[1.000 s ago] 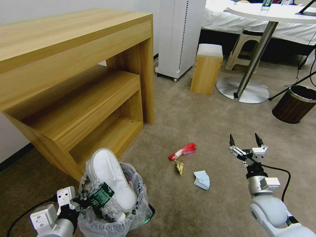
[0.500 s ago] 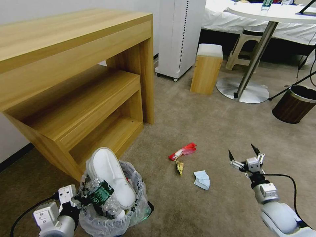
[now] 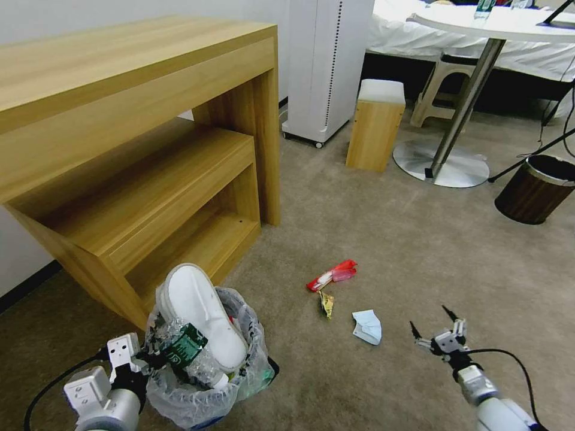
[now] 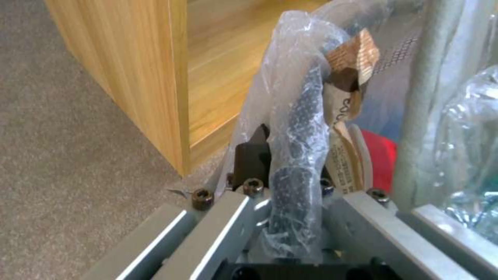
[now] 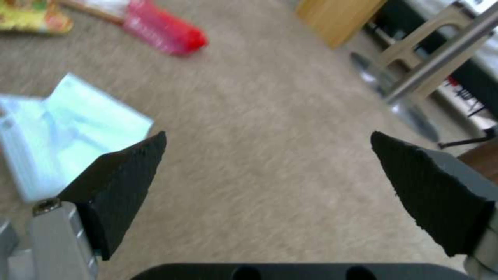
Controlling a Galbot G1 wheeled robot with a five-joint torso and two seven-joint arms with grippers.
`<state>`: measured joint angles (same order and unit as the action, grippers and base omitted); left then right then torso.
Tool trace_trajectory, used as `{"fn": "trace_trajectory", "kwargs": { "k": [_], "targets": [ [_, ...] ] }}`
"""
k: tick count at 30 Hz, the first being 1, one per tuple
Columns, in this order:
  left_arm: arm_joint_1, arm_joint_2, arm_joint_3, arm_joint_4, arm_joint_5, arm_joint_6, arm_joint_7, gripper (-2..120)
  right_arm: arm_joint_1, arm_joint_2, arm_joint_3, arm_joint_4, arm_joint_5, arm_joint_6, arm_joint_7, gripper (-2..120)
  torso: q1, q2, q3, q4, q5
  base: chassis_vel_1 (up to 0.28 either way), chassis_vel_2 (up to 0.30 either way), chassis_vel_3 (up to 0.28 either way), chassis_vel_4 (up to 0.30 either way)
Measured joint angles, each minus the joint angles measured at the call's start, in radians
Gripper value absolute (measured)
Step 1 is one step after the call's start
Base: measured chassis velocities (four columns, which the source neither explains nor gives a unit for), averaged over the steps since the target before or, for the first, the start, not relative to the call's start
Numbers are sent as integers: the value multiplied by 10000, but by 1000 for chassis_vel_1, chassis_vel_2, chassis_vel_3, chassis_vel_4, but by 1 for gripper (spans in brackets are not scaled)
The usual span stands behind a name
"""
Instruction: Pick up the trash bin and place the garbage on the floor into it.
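The trash bin point(image 3: 239, 383), black and lined with a clear bag, stands at the near left of the carpet. A white slipper point(image 3: 200, 317) and a plastic bottle point(image 3: 185, 350) stick out of it. My left gripper point(image 3: 147, 359) is shut on its rim point(image 4: 298, 147). Garbage lies on the floor: a red wrapper point(image 3: 332, 274), a yellow wrapper point(image 3: 326, 303) and a pale blue face mask. My right gripper point(image 3: 429, 318) hangs open, low over the carpet just right of the mask point(image 5: 62, 128), with its fingertips point(image 5: 124, 182) wide apart and nothing between them.
A wooden desk with a lower shelf point(image 3: 150, 149) rises right behind the trash bin. Farther back stand a white appliance point(image 3: 326, 66), a wooden stool point(image 3: 376, 126), a round table's metal base point(image 3: 440, 161) and a brown wood-pattern bin point(image 3: 536, 188). Open carpet surrounds the litter.
My right gripper has come down and back toward me, staying open, and now sits low beside the mask. The trash bin in my left gripper has shifted only slightly.
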<state>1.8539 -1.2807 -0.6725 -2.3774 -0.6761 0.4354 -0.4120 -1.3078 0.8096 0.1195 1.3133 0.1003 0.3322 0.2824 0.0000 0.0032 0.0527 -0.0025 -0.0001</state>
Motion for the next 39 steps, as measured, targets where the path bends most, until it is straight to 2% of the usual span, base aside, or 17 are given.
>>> {"fn": "trace_trajectory", "kwargs": {
  "k": [5, 8, 11, 21, 29, 39],
  "targets": [
    [-6, -94, -4, 51, 63, -119, 51, 1, 712, 44, -965, -500, 207, -76, 110, 100, 0, 0, 0, 2, 1, 0, 0, 0, 0],
    [-20, -258, 30, 132, 212, -251, 114, 1, 1686, 64, -1992, -1192, 359, 88, 35, 100, 1, 0, 1, 4, -1, 0, 0, 0, 0],
    [-20, -337, 55, 142, 279, -309, 131, 1, 2105, 149, -2400, -1476, 447, 134, -46, 100, 0, 0, 0, 4, 1, 0, 0, 0, 0],
    [-106, -315, 20, 165, 290, -358, 160, 1, 2085, 284, -2663, -1251, 508, 489, -490, 100, 0, 0, 0, 1, 0, 0, 0, 0, 0],
    [-134, -291, 6, 146, 247, -372, 168, 1, 2126, 431, -2887, -1872, 503, 1015, -1075, 100, 0, 0, 0, 1, 0, 0, 0, 0, 0],
    [-82, -190, -66, 119, 197, -470, 173, 1, 2455, 838, -3003, -2912, 454, 1204, -1191, 100, 1, 0, 0, 2, 1, 0, 0, 0, 0]
  ]
}}
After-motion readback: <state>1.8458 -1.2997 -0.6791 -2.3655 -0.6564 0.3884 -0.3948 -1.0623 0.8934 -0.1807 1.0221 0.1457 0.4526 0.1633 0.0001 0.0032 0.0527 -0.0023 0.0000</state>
